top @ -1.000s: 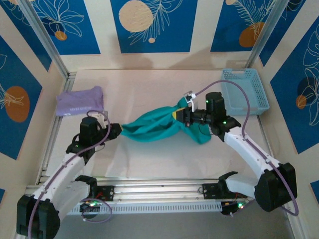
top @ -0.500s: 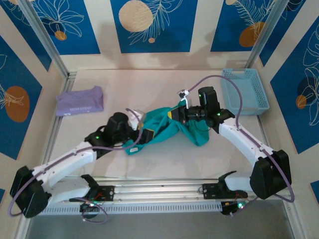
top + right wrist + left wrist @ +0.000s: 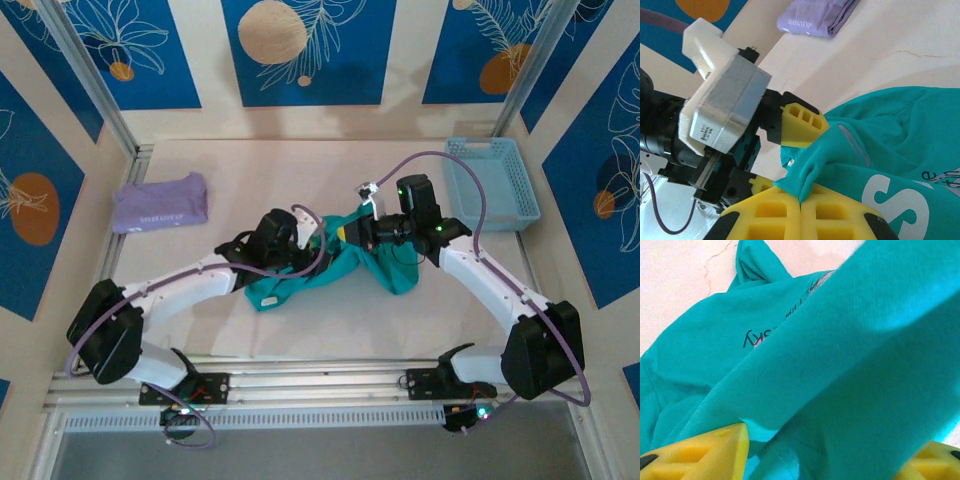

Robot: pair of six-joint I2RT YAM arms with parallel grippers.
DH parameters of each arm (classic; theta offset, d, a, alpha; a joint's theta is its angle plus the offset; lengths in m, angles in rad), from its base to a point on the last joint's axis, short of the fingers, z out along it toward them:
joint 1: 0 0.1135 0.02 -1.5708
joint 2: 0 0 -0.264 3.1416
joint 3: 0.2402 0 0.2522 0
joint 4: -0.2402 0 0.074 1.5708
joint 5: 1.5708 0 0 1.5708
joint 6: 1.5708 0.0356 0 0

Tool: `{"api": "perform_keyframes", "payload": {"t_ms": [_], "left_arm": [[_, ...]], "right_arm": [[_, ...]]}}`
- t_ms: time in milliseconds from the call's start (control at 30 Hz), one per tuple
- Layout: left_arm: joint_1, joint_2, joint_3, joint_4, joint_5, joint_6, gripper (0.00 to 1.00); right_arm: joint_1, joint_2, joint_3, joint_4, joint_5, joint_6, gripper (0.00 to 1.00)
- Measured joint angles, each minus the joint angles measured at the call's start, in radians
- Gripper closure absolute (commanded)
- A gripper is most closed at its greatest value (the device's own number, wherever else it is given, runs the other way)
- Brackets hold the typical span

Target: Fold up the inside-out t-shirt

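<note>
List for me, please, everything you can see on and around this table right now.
t-shirt: one, teal, bunched at mid-table between the arms
folded shirt: one, lavender, far left of the table
basket: one, light blue, far right of the table
table: one, pale beige, under everything
wall panels: several, blue with cream and orange shapes, behind and at the sides
left arm: one, white and black with yellow jaws, reaching in from the left, jaws open around a shirt fold
right arm: one, same colours, reaching in from the right, jaws shut on the t-shirt's edge
</note>
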Motion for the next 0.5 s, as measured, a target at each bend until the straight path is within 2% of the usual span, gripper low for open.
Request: {"api": "perform_keyframes", "payload": {"t_ms": [67,200,233,267,367,500], "left_arm": [[0.000,0.021,0.015,0.000,-0.004,0.000,0.52],[0.009,0.045,0.027,-0.009,-0.004,-0.007,0.92],[0.018,0.045,0.027,-0.013,0.018,-0.018,0.99],[0.030,0.042,0.027,-0.016,0.045,-0.032,1.00],[0.096,0.008,0.020,-0.011,0.222,-0.106,1.00],[0.159,-0.121,-0.048,0.105,0.455,-0.285,1.00]], "right_arm": [[0.000,0.000,0.000,-0.001,0.000,-0.003,1.00],[-0.003,-0.002,0.000,-0.015,0.015,-0.030,1.00],[-0.003,-0.005,0.000,-0.027,0.037,-0.043,0.99],[-0.002,-0.008,0.000,-0.041,0.066,-0.057,0.98],[0.028,-0.031,0.000,-0.069,0.228,-0.109,0.95],[0.135,-0.042,0.002,-0.060,0.483,-0.158,0.93]]}}
